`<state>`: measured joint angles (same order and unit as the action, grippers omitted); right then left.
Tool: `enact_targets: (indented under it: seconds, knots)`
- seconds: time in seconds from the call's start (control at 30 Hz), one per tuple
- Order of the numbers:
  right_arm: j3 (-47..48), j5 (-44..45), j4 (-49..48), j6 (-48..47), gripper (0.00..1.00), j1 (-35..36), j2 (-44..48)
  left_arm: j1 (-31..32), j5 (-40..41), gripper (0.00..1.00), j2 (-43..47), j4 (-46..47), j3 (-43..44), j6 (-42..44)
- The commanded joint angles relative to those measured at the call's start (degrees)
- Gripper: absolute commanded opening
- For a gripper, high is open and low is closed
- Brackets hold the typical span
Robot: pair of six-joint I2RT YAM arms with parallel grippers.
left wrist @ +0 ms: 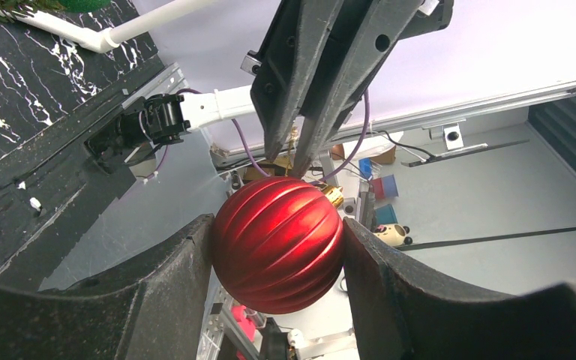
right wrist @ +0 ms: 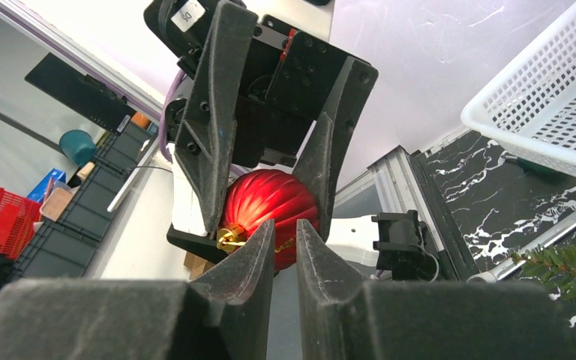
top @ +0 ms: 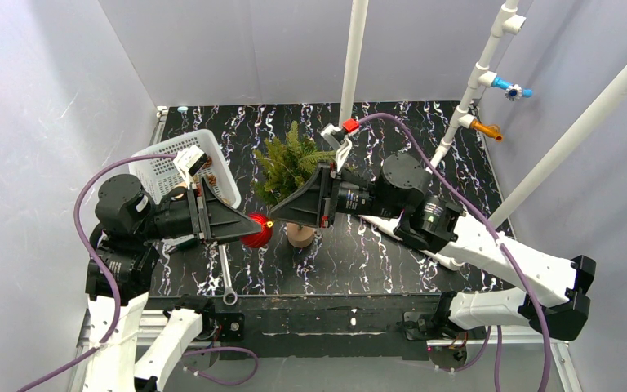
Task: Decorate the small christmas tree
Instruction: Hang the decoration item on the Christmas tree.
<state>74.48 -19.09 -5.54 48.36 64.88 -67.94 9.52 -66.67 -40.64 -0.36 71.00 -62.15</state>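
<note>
The small christmas tree (top: 292, 163) stands upright on its wooden base mid-worktop (top: 375, 253), near a white basket (top: 163, 171). Just in front of it, the left tool (top: 247, 226) is clamped on a red ribbed bauble (left wrist: 277, 244). The right tool (right wrist: 285, 247) has its fingers almost together at the bauble's gold cap. I cannot tell whether they pinch anything.

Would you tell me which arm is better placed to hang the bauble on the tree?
Right, probably: the right pincer is nearly shut at the gold cap of the red bauble, beside the small christmas tree. The left pincer only clamps its body.
</note>
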Motion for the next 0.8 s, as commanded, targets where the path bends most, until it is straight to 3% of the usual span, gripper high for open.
enact_targets:
  seconds: [0.0,0.77]
  knots:
    - [-0.91,0.85,-4.38,0.00,0.24,-0.17,1.87,0.15,-2.61,0.00,0.61,2.87,0.41,0.27]
    - [-4.78,-0.93,-9.19,-0.82,0.32,-0.15,4.78,0.15,-2.50,0.00,0.04,3.86,-0.04,-0.16]
